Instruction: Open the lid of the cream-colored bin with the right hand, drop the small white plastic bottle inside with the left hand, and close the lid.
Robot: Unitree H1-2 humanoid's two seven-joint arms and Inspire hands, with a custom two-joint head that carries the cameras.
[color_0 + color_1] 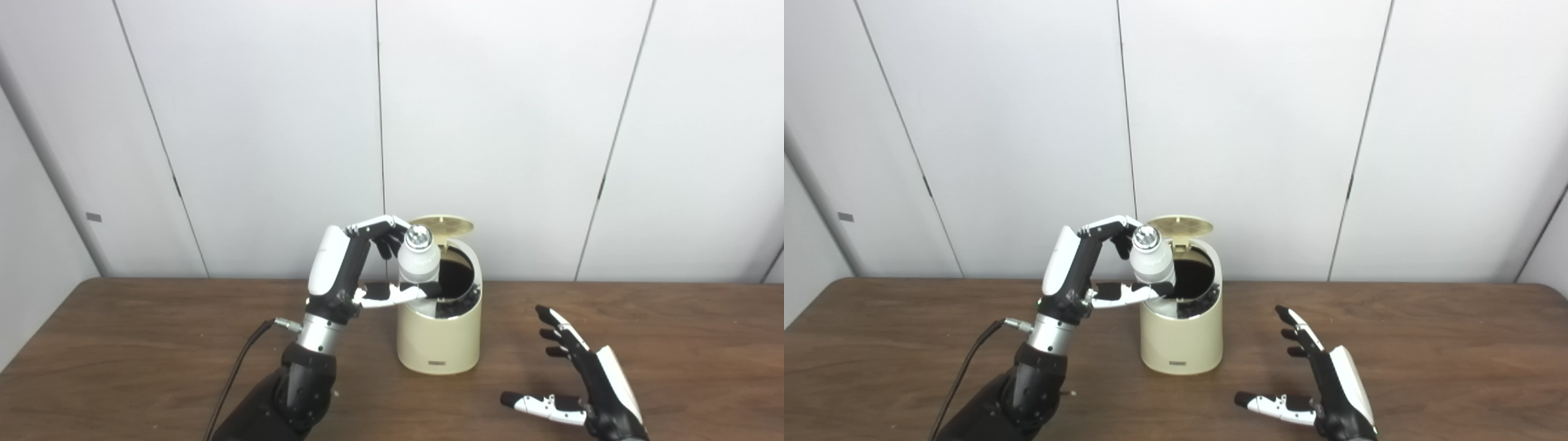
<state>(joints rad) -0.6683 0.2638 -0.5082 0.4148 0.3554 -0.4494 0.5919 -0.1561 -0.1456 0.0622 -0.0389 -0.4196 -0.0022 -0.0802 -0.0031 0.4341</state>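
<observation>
The cream-colored bin stands mid-table with its round lid tipped up at the back, showing a dark inside. My left hand is shut on the small white plastic bottle, fingers behind its upper body and thumb across the front of its lower body. It holds the bottle at the bin's left rim, just above the opening. My right hand is open and empty, low over the table to the right of the bin, apart from it.
The brown wooden table runs to a white panelled wall behind. A black cable trails from my left wrist toward the front edge.
</observation>
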